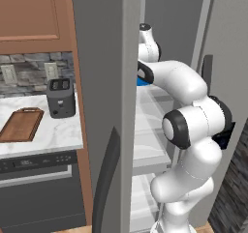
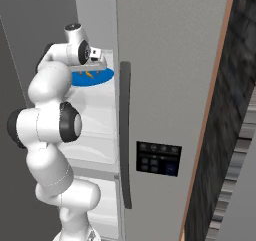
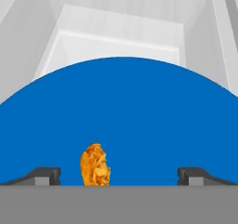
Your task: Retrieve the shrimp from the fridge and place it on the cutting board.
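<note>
We were at the first step, we judged: reaching into the fridge to pick the shrimp, with nothing yet carried. In the left base view the fridge filled the centre and right of the frame, its left door open, and the arm bent up from the lower right into the upper shelves. The board lay at the left edge, on the counter in front of the toaster, well apart from the fridge. In the right base view the gripper hung over the blue dish at upper left. In the hand view its jaws stood wide and empty. The shrimp sat on the dish at bottom centre, between the fingertips but nearer the left one. The next move, we thought, called for centring over the shrimp, lowering and closing.
</note>
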### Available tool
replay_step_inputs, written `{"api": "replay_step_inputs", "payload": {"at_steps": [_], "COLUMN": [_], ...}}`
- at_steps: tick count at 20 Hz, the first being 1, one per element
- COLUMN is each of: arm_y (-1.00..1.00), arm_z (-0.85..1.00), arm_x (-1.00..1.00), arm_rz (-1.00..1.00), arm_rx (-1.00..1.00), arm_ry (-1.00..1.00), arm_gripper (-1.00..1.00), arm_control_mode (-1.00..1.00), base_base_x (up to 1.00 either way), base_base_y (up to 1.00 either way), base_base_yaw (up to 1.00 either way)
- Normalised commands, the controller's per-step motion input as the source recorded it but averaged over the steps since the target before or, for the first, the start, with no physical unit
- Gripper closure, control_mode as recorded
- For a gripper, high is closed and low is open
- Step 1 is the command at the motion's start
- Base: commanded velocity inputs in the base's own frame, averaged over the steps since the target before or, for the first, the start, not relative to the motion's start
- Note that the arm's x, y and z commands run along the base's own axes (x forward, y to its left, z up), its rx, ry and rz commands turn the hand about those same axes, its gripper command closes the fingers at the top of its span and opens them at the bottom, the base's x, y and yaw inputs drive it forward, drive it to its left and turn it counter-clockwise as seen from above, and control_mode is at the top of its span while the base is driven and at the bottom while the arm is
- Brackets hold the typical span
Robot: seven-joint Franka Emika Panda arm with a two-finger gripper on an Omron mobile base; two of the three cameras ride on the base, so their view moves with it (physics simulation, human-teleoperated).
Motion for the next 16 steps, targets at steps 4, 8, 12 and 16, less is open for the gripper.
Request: {"api": "replay_step_inputs", "payload": {"at_steps": [4, 8, 12, 16], "arm_y": [0.0, 0.0, 0.0, 0.0], "arm_z": [-0.15, -0.04, -0.08, -0.19], "arm_x": [0.01, 0.0, 0.0, 0.0], "arm_rz": [0.0, 0.0, 0.0, 0.0], "arm_rx": [0.0, 0.0, 0.0, 0.03], "arm_ry": [0.04, 0.0, 0.01, 0.04], "arm_gripper": [-1.0, -1.0, -1.0, 1.0], "arm_control_mode": [-1.0, -1.0, -1.0, -1.0], "base_base_x": [0.0, 0.0, 0.0, 0.0], "base_base_y": [0.0, 0.0, 0.0, 0.0], "base_base_yaw": [0.0, 0.0, 0.0, 0.0]}}
